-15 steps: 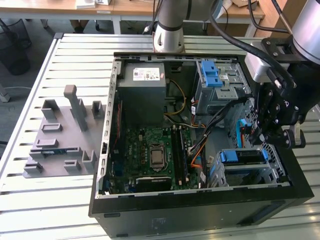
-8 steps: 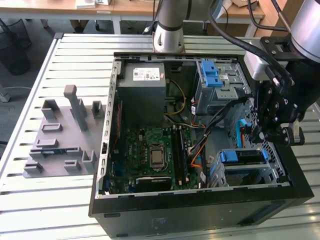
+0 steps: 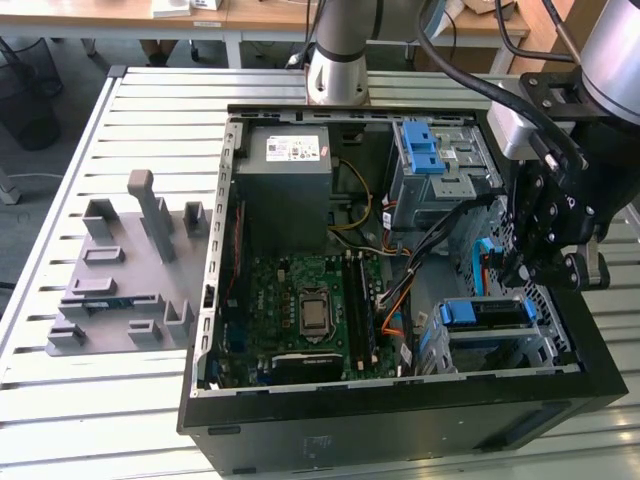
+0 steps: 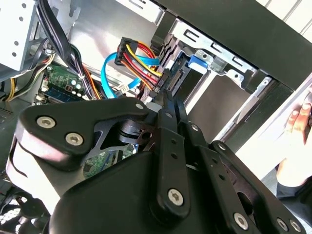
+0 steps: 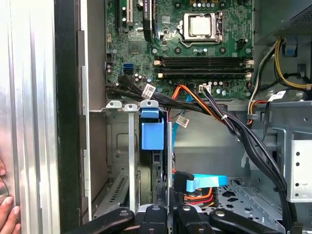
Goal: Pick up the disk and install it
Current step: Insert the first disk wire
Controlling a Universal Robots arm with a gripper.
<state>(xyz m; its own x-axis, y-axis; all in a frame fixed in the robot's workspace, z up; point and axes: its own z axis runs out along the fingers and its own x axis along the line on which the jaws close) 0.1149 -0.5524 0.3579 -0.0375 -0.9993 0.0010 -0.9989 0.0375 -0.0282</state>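
Gripper linkage loomed closest, jaws pinched nearly together, poised over the drive cage; grasp contents indiscernible, disk apparently seated.

An open computer case lies on a slatted table. Inside it, the motherboard sits toward the exterior view's left, with the power supply behind it. A drive cage stands at the rear right and the disk sits in a bay at the front right. The gripper hangs just above that bay. A fixture plate lies on the table left of the case
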